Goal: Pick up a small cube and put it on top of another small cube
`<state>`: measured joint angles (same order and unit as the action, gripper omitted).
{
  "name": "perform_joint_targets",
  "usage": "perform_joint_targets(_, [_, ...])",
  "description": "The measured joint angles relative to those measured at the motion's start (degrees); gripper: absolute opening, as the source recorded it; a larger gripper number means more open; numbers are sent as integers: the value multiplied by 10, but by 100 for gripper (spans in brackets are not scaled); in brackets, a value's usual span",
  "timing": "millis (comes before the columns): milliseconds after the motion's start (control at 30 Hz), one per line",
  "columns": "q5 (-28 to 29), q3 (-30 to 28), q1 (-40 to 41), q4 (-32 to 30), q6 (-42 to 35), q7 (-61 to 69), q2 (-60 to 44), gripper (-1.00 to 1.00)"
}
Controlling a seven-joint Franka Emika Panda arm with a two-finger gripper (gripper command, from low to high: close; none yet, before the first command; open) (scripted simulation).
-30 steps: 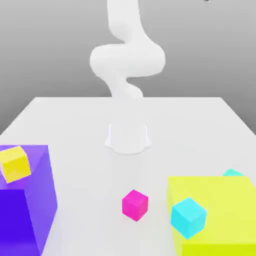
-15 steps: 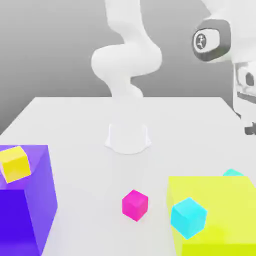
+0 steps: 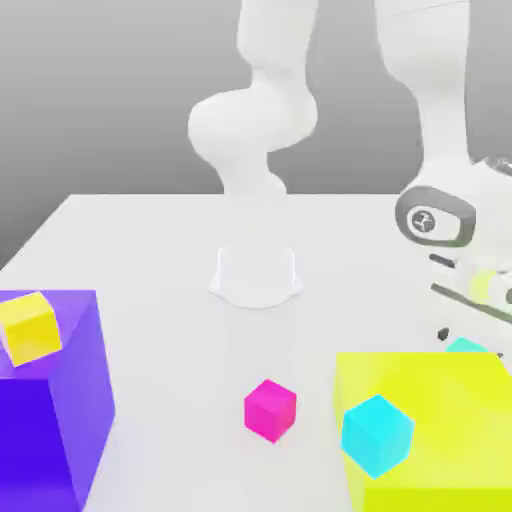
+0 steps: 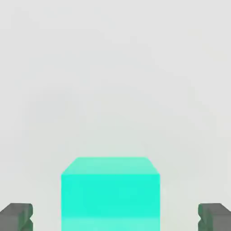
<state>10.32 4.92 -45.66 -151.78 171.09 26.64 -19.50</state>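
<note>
We see the white table (image 3: 150, 240) spread under everything, and on it the white arm (image 3: 440, 110) rising from its round base and bending down on the exterior view's right. Next in size come two big blocks at the near edge: a purple one (image 3: 60, 420) on the exterior view's left and a yellow-green one (image 3: 450, 400) on the exterior view's right. A small yellow cube (image 3: 30, 327) sits on top of the purple block, and a sky-cyan small cube (image 3: 377, 435) sits on top of the yellow-green block. A magenta cube (image 3: 270, 409) lies on the table between the two big blocks.

The small teal-green cube (image 4: 110, 194) lies on the table just behind the yellow-green block, where we see only its top corner peeking over that block in the exterior view. In the hand view it sits between the two dark fingertips (image 4: 17, 216) of the gripper (image 4: 115, 216), with a clear gap on each side, so the gripper stands released, spread around the cube and not gripping it.

Against the earlier frames, the arm has swung far over and come down: a second ago the hand was out of sight, half a second ago it hung high by the right edge, and now it is low, just above the teal-green cube. None of the cubes or blocks has moved.
</note>
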Motion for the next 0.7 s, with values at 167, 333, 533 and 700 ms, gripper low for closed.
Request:
perform_joint_targets(167, [3,-4,-3,2,5,-2,-8,-100])
perform_joint_targets(333, [-37,27,18,-14,-54,28,68,-100])
perform_joint_targets(533, [-18,15,24,-31,-83,-2,138,-100])
perform_joint_targets(700, [21,-51,30,-57,-99,63,191,-100])
